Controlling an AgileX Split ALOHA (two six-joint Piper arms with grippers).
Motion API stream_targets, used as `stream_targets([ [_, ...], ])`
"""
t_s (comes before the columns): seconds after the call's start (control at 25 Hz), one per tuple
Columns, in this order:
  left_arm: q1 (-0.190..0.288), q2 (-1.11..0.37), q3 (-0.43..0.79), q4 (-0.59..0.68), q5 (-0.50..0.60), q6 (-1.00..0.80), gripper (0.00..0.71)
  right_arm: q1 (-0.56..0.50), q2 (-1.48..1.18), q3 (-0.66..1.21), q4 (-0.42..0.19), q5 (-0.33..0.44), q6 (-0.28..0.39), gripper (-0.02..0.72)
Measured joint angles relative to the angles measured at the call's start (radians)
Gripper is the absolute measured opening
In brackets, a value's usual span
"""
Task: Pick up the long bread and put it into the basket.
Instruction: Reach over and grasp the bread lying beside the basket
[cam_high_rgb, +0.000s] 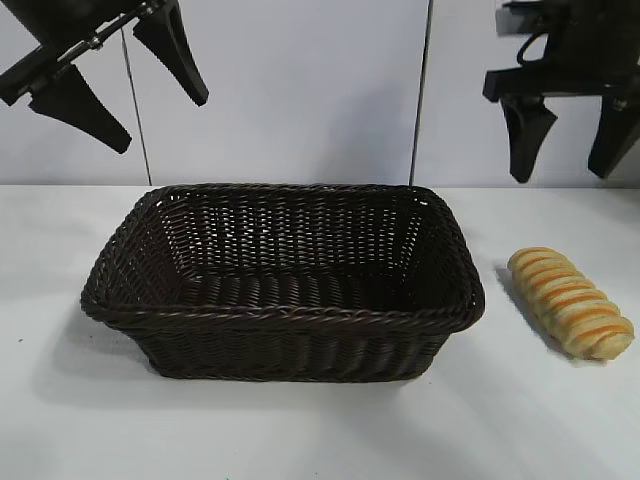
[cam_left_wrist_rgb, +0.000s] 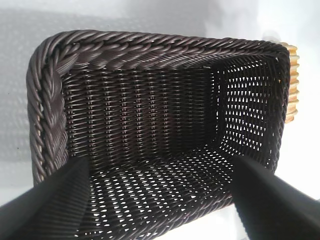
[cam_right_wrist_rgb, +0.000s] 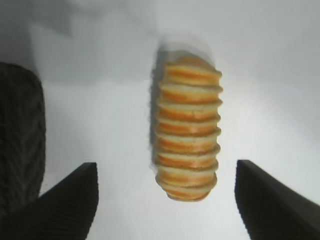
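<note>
— Item one, long bread (cam_high_rgb: 572, 301)?
— I see it lower right, on the table (cam_high_rgb: 300, 430), beside the basket (cam_high_rgb: 283, 318).
— Grippers?
— My right gripper (cam_high_rgb: 567, 135) upper right, fingers spread, empty; left gripper (cam_high_rgb: 125, 85) upper left, likewise.

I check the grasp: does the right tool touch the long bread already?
Apart. In the exterior view the right tool hangs open above the long bread, with bare table between.
</note>
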Motion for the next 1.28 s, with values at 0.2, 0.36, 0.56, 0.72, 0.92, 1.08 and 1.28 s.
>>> stream_targets([
  [0.2,0.0,0.0,0.0,0.0,0.0,0.0,0.568,0.0,0.001,0.011,-0.008,-0.03,0.0,0.548],
  [0.36,0.0,0.0,0.0,0.0,0.0,0.0,0.568,-0.001,0.019,0.011,-0.022,-0.05,0.0,0.548],
  [0.56,0.0,0.0,0.0,0.0,-0.001,0.0,0.568,-0.021,0.06,0.014,-0.021,-0.064,0.0,0.548],
  [0.72,0.0,0.0,0.0,0.0,-0.001,0.0,0.568,-0.027,0.085,0.015,-0.019,-0.099,0.0,0.548],
  [0.92,0.0,0.0,0.0,0.0,-0.002,0.0,0.568,-0.027,0.121,0.015,-0.008,-0.112,0.0,0.548],
  [1.08,0.0,0.0,0.0,0.0,-0.007,0.0,0.568,-0.027,0.164,0.015,-0.007,-0.123,0.0,0.548],
  [1.28,0.0,0.0,0.0,0.0,-0.007,0.001,0.568,-0.027,0.204,0.015,-0.008,-0.133,0.0,0.548],
])
